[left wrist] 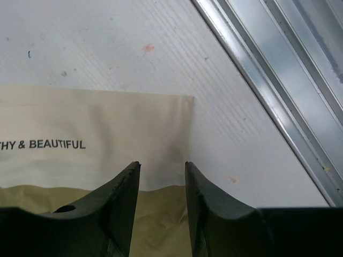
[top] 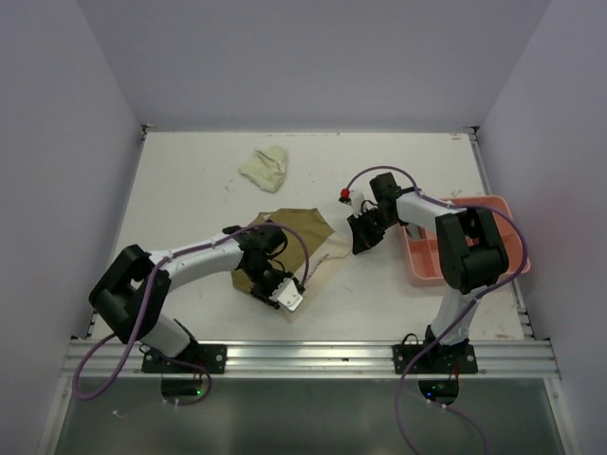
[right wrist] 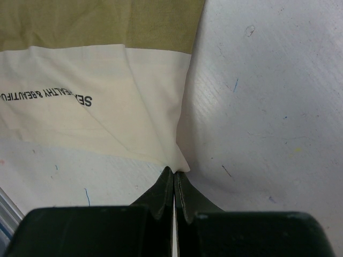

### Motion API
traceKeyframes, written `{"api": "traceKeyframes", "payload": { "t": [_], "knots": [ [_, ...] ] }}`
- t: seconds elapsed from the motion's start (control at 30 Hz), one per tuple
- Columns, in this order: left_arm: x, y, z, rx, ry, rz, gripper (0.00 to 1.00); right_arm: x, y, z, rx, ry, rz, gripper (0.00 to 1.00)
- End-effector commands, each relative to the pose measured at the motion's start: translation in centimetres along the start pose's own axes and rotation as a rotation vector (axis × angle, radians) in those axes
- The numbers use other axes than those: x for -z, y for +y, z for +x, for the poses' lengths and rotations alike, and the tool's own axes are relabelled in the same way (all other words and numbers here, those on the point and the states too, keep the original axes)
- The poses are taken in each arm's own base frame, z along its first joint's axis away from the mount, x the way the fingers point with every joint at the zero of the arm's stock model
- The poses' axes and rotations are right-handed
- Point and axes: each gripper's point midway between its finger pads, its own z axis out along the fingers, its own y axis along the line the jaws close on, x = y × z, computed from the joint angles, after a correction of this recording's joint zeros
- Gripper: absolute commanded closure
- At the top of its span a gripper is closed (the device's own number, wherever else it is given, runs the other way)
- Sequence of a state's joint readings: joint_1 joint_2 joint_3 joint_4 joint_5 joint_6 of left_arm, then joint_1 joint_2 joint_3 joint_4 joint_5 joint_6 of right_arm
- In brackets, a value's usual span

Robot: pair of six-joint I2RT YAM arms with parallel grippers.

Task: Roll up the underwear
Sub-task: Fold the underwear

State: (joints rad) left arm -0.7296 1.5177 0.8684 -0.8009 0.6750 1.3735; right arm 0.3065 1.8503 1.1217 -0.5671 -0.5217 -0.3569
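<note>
- Centrally on the white table (top: 190, 190) lies the olive-tan knit underwear (top: 305, 226), spread flat, its smooth cream waistband lettered in black.
- The left gripper (left wrist: 162, 167) stands part-open over the waistband's end.
- The right gripper (right wrist: 174, 172) pinches the waistband's corner, creasing it.
- The crumpled pale yellow-green garment (top: 265, 168) lies farther back.
- The salmon-pink plastic compartment tray (top: 417, 270) is at the right, contents unclear.

Left gripper (left wrist: 162, 166) low, jaws apart; right gripper (right wrist: 174, 171) low too, jaws pressed fully together.

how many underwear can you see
2: olive one mid-table; pale yellow-green one crumpled at the back. More may hide in the tray.
</note>
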Motion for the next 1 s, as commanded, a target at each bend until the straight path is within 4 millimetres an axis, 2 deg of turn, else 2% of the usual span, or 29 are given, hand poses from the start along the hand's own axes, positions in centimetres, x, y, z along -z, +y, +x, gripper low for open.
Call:
{"api": "traceKeyframes", "payload": {
  "t": [0.0,0.17,0.27,0.37,0.5,0.67,0.97],
  "knots": [
    [-0.9,0.5,-0.9,-0.078,-0.007,0.012,0.58,-0.4,-0.2,0.7,-0.015,0.031,-0.003,1.00],
    [-1.9,0.2,-0.8,-0.085,0.012,0.039,0.58,-0.3,-0.2,0.7,-0.014,0.032,-0.002,1.00],
    [-2.2,0.4,-0.7,-0.084,0.014,0.037,0.62,-0.3,-0.2,0.8,-0.013,0.033,-0.002,1.00],
    [-2.4,0.3,-0.5,-0.073,0.021,0.042,0.71,-0.4,-0.2,0.8,-0.014,0.035,-0.001,1.00],
    [-2.4,-0.9,-0.1,-0.070,0.026,0.071,0.87,-0.5,-0.4,0.9,-0.012,0.040,0.003,1.00],
    [-2.2,-2.1,0.0,-0.069,0.028,0.094,1.00,-0.6,-0.4,1.1,-0.012,0.047,0.005,1.00],
    [-2.4,-4.8,0.6,-0.029,0.040,0.127,1.00,-0.6,-0.7,1.1,-0.012,0.049,0.015,1.00]
  ]
}}
